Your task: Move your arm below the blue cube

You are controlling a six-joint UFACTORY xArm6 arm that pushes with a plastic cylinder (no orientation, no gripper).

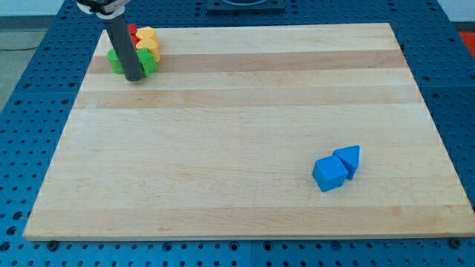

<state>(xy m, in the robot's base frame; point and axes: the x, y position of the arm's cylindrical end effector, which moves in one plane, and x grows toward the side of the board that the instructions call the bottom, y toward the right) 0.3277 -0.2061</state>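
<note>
1. The arm carries no claw at all, so there is nothing to be open, closed or gripping; it ends in a dark rod, and my tip (134, 78) rests on the tabletop (223, 111) near the view's top left corner.

2. The tip stands right against a cluster of small blocks: a green block (149, 62) just beside it to the view's right, a yellow block (147, 37) and a red block (133, 33) a little above. The rod hides part of the cluster, so its exact shapes are unclear. Any careless start could drag or scatter these.

3. The blue cube (329, 174) sits well away from the tip, toward the view's lower right, touching a blue wedge-like block (349, 159) on its upper right side.

4. A straight run from the tip would likely end on the cube's upper left face and shove it, and the wedge with it.

5. The free strip below the cube is narrow before the tabletop's bottom edge; overshooting there looks like the other hazard.
</note>
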